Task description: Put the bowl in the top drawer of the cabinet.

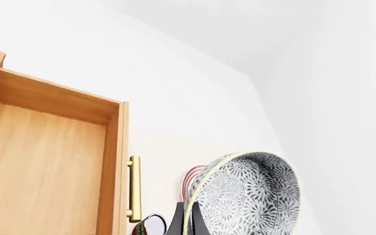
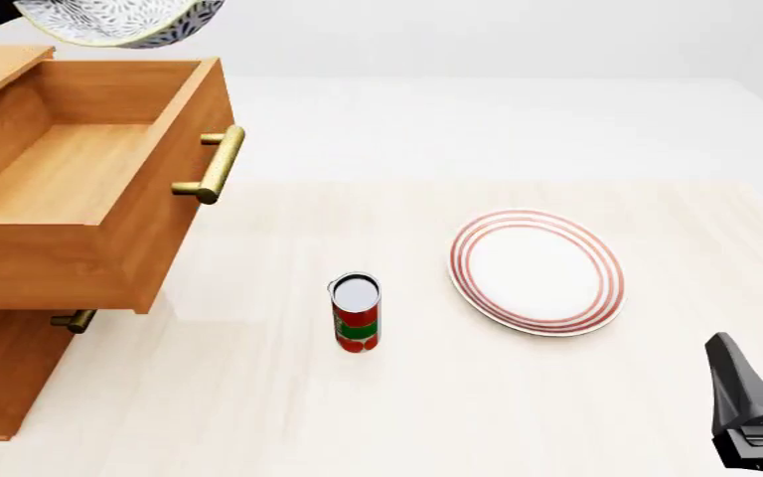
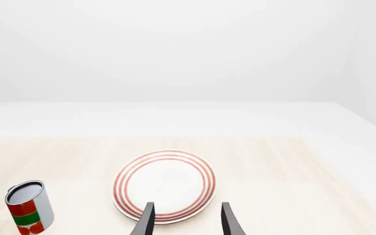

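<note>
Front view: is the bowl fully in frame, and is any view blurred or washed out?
Front view: sharp, bowl cropped by the top edge above the open top drawer. Left wrist view: bowl crisp, white background nearly featureless. Right wrist view: plate clear, soft shadows only.

The bowl (image 2: 116,22) hangs above the open top drawer (image 2: 83,189); a can (image 2: 355,313) stands beside the red-ringed plate (image 2: 536,270).

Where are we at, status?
Left gripper shut on bowl, held above open top drawer. Right gripper open, idle near plate. Drawer interior unobstructed.
</note>
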### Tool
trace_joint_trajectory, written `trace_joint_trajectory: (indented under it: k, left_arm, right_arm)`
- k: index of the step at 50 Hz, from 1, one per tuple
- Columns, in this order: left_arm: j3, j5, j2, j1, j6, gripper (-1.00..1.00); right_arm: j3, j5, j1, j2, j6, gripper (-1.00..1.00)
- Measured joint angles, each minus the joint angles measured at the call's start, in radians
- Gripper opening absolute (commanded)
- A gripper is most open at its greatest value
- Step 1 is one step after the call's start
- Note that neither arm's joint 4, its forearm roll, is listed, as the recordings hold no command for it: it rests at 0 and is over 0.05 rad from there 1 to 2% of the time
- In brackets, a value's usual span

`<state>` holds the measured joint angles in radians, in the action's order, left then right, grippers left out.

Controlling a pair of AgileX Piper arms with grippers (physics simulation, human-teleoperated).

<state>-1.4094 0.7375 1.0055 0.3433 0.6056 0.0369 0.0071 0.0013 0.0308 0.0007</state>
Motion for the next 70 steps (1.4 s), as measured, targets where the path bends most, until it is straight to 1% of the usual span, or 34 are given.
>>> trace_joint_trajectory:
  k: [17, 45, 57, 70]
  left_arm:
    - [-0.023, 0.023, 0.002, -0.089, -0.019, -1.0]
    - [-0.065, 0.069, 0.052, -0.241, -0.065, -1.0]
    - [-0.093, 0.09, 0.083, -0.295, -0.092, -1.0]
    - [-0.097, 0.103, 0.111, -0.346, -0.116, -1.0]
  right_arm:
    - [0.0, 0.0, 0.0, 0.0, 0.0, 1.0]
    - [0.0, 0.0, 0.0, 0.0, 0.0, 1.0]
    - [0.0, 0.0, 0.0, 0.0, 0.0, 1.0]
    - [0.0, 0.0, 0.0, 0.0, 0.0, 1.0]
